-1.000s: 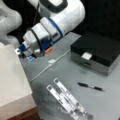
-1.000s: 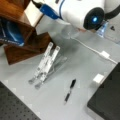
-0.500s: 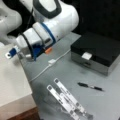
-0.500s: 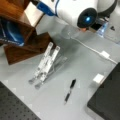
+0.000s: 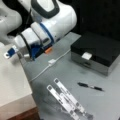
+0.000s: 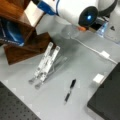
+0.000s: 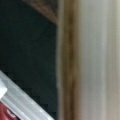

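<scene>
the gripper (image 5: 10,52) sits at the 9 o'clock edge in a front view, past the arm's blue-banded white wrist (image 5: 40,40), over the pale beige side surface (image 5: 12,82) — can't tell if its jaws are spread or closed. nearest thing to it in a front view is that pale beige surface; the wrist view shows only a wooden edge (image 7: 70,62) very close. judgement: this tight to the wood, keep moves slow and straight, w/ clearance kept off the edge. further out on the grey table (image 5: 70,75) — a white cable (image 5: 50,63), a folding metal stand (image 5: 67,100) at 6 o'clock, a black pen (image 5: 90,86), a black box (image 5: 100,53) at 3 o'clock.
</scene>
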Motion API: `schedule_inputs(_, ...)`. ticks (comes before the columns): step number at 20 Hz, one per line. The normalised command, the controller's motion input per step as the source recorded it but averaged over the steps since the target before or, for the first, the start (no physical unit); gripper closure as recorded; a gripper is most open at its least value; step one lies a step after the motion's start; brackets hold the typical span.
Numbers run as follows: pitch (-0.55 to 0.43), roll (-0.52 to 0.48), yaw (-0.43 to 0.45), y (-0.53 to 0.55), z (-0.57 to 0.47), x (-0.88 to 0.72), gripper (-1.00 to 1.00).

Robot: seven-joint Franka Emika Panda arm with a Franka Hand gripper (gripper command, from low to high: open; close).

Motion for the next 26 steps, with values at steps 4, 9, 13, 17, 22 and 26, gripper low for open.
schedule_inputs(4,-0.040,0.054,0.244,0.02,-0.02,-0.21,1.00)
schedule_inputs(9,-0.028,0.072,0.228,0.01,-0.05,-0.17,1.00)
schedule_inputs(13,-0.019,0.081,0.197,-0.01,-0.02,-0.17,1.00)
schedule_inputs(17,0.022,0.069,0.199,0.05,0.01,-0.16,1.00)
schedule_inputs(22,0.136,0.060,0.317,0.15,0.10,-0.08,1.00)
schedule_inputs(26,0.139,0.127,0.369,0.19,0.15,-0.02,1.00)
